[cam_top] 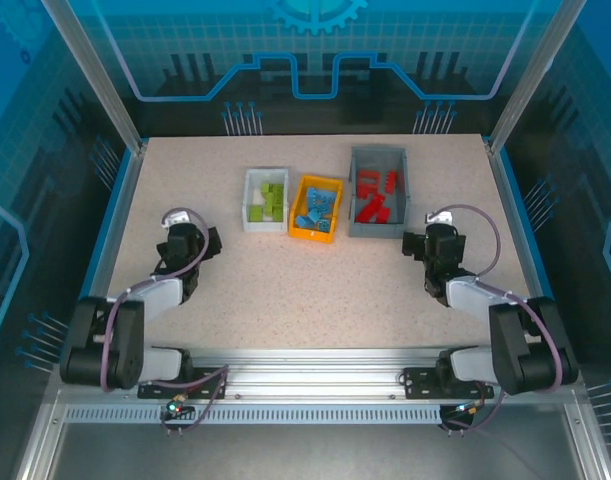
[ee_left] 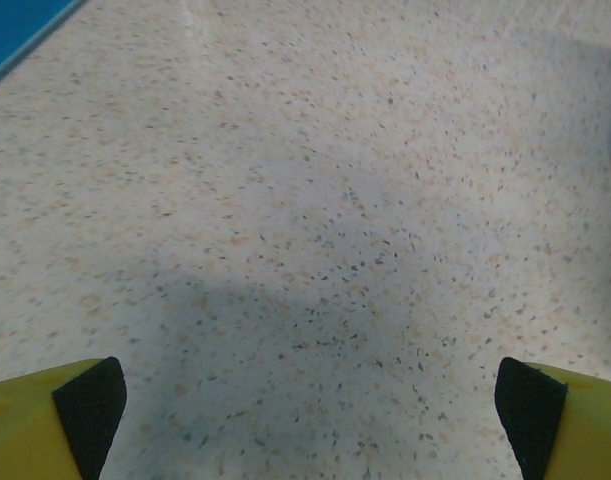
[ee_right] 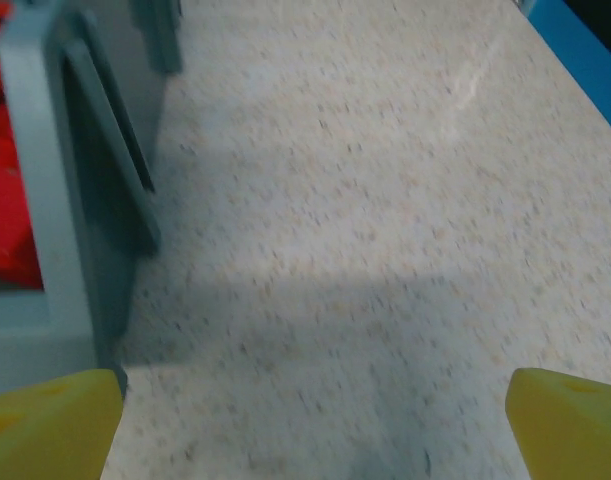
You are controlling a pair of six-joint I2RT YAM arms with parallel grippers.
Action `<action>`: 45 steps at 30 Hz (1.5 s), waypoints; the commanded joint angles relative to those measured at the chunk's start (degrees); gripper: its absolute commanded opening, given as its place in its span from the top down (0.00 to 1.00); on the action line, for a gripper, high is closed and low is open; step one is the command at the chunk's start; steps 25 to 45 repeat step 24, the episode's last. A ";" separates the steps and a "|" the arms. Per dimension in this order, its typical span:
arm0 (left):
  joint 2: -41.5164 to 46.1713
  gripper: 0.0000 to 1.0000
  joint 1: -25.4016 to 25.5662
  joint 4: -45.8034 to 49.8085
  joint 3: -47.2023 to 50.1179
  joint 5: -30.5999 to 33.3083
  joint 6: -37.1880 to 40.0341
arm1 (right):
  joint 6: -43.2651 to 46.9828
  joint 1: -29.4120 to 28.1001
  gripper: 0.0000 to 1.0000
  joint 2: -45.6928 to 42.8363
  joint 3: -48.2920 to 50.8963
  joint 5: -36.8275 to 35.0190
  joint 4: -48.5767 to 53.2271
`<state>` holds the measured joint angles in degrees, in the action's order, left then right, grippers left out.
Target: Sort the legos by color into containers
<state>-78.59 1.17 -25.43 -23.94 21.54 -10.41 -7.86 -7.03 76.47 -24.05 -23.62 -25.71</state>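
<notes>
Legos by color: green legos (cam_top: pixel 272 200) in white bin (cam_top: pixel 250 203), blue legos (cam_top: pixel 316 210) in orange bin (cam_top: pixel 299 229), red legos (cam_top: pixel 377 196) in grey bin (cam_top: pixel 356 190). Bins side by side, far-middle bench (cam_top: pixel 315 300). Left claw (ee_left: pixel 310 400) low over bare bench, jaws wide apart, empty. Right claw (ee_right: pixel 310 420) just beside grey bin, jaws wide apart, empty.

Near half of the table (cam_top: pixel 315 300) is bare between my arms, free passage. Far middle is blocked by a close row: white bin (cam_top: pixel 248 200), orange bin (cam_top: pixel 310 236), grey bin (cam_top: pixel 354 195). The grey wall stands just left of the right gripper (ee_right: pixel 315 420).
</notes>
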 commanded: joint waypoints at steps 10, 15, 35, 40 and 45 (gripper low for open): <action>-10.73 0.01 0.84 -31.39 3.68 -5.88 8.78 | 4.64 2.27 0.00 9.26 1.00 8.08 -20.03; -10.40 0.01 0.33 -29.60 3.35 -6.17 8.04 | 4.94 1.98 0.00 9.42 1.25 7.63 -20.83; -10.30 0.01 0.41 -29.34 3.19 -6.20 8.04 | 5.37 1.00 0.00 9.58 1.02 5.85 -20.68; -10.30 0.01 0.41 -29.34 3.19 -6.20 8.04 | 5.37 1.00 0.00 9.58 1.02 5.85 -20.68; -10.30 0.01 0.41 -29.34 3.19 -6.20 8.04 | 5.37 1.00 0.00 9.58 1.02 5.85 -20.68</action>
